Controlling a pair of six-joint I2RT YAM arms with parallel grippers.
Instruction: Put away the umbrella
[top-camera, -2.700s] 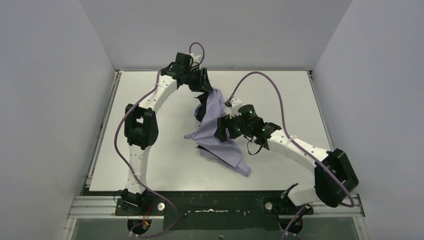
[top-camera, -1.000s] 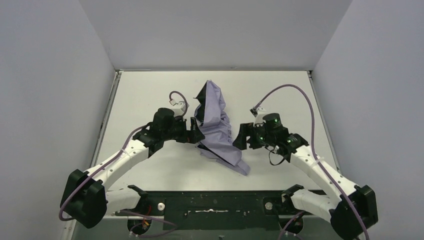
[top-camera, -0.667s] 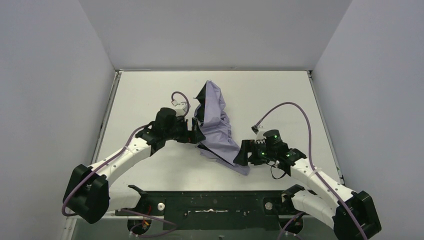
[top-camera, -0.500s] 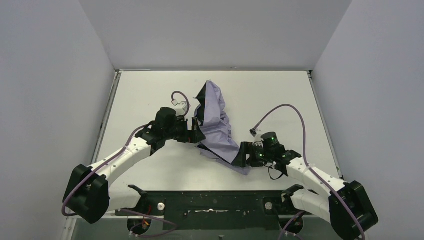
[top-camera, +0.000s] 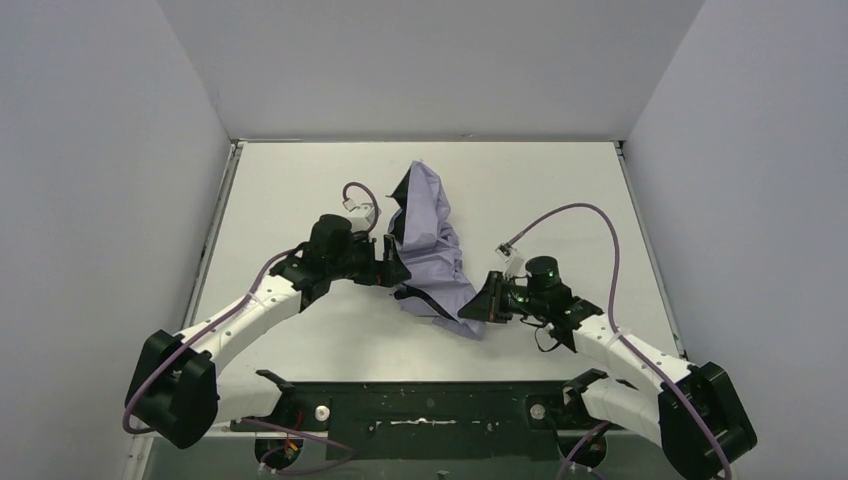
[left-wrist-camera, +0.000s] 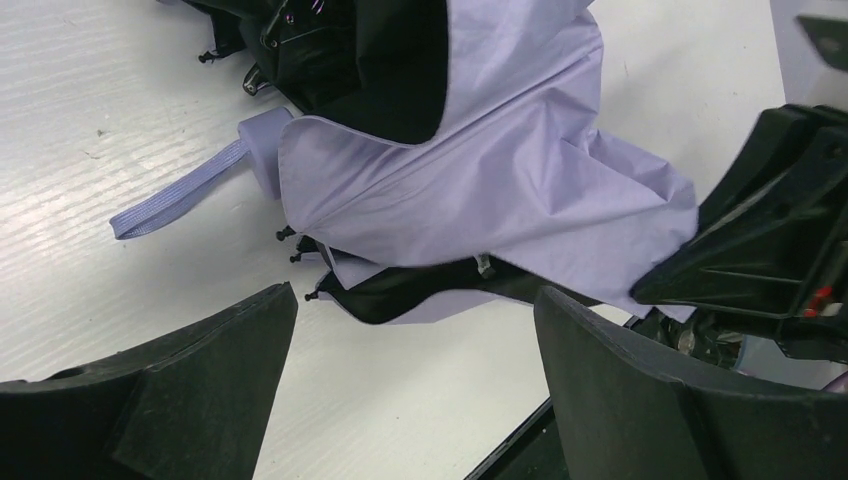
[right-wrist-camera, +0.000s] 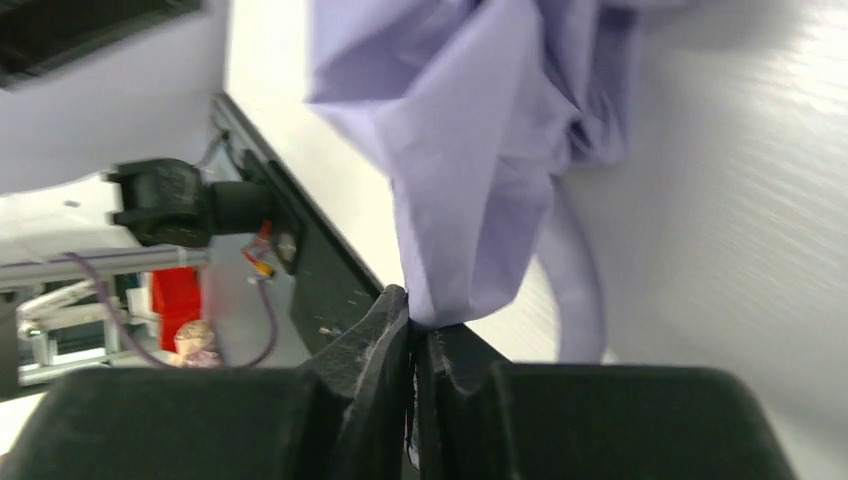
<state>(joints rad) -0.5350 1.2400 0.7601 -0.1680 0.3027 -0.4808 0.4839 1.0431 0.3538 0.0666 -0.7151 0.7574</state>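
Note:
The umbrella (top-camera: 432, 240) lies collapsed in the middle of the table, its lavender canopy crumpled with black lining showing at the far and near ends. My right gripper (top-camera: 478, 310) is shut on the canopy's near corner; in the right wrist view its jaws (right-wrist-camera: 412, 325) pinch a fold of lavender fabric (right-wrist-camera: 480, 130). My left gripper (top-camera: 398, 268) stands open against the umbrella's left side. In the left wrist view its fingers (left-wrist-camera: 200, 370) hold nothing, and the canopy (left-wrist-camera: 500, 170), the lavender handle (left-wrist-camera: 262, 145) and its strap (left-wrist-camera: 175, 190) lie ahead.
The white table (top-camera: 300, 180) is boxed in by grey walls on three sides. A black rail (top-camera: 420, 400) with the arm bases runs along the near edge. The right arm's cable (top-camera: 570, 215) loops above the table.
The right gripper came down and left to the canopy's near corner, shut on it and drew that corner up off the table. The left arm has stayed put over the last second.

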